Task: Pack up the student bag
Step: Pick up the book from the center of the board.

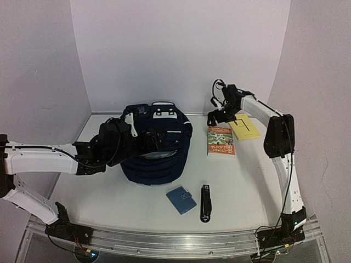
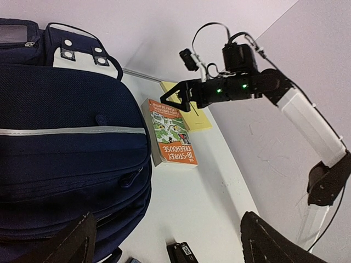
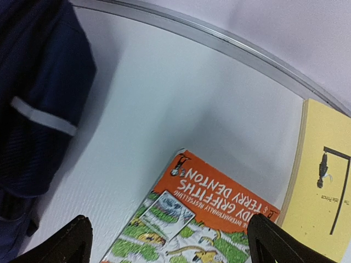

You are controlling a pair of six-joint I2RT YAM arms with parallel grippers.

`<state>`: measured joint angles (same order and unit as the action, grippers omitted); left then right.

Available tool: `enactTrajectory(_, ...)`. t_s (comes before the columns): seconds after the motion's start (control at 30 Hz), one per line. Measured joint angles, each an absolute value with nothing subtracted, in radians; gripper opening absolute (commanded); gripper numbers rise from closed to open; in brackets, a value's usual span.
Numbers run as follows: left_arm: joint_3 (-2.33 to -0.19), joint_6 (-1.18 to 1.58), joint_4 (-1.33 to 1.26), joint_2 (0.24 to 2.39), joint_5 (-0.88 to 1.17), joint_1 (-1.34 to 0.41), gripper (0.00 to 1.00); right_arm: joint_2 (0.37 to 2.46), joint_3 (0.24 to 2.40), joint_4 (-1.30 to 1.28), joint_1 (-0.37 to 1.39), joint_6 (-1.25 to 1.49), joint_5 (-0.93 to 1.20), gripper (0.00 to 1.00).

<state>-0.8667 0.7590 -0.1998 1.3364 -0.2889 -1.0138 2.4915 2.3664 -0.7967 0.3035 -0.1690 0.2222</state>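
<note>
The student bag (image 1: 156, 167), a dark navy backpack with thin white stripes and white patches at its top, lies in the middle of the table. It also fills the left of the left wrist view (image 2: 66, 153). My left gripper (image 1: 159, 139) hovers open over the bag's top, and nothing is between its fingers (image 2: 173, 246). My right gripper (image 1: 215, 118) hangs open above the far end of an orange and green paperback (image 1: 221, 141) to the right of the bag. In the right wrist view the paperback (image 3: 203, 219) lies below the empty gripper (image 3: 175, 244).
A yellow booklet (image 1: 244, 127) lies beside the paperback at the back right. A light-blue snap wallet (image 1: 181, 199) and a long black object (image 1: 205, 203) lie near the front. The flat white back wall stands close behind the bag.
</note>
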Motion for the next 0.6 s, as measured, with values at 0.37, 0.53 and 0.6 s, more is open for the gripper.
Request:
enactTrajectory(0.37, -0.86, 0.757, -0.192, 1.337, -0.259, -1.028, 0.93, 2.603, 2.393, -0.704, 0.27, -0.16, 0.231, 0.98)
enactTrajectory(0.53, -0.947, 0.721, -0.113, 1.428, -0.233, -1.046, 0.93, 2.615, 2.364, -0.675, 0.253, -0.169, 0.273, 0.97)
enactTrajectory(0.6, -0.994, 0.698, -0.084, 1.472, -0.224, -1.057, 0.93, 2.603, 2.317, -0.636, 0.242, -0.183, 0.294, 0.96)
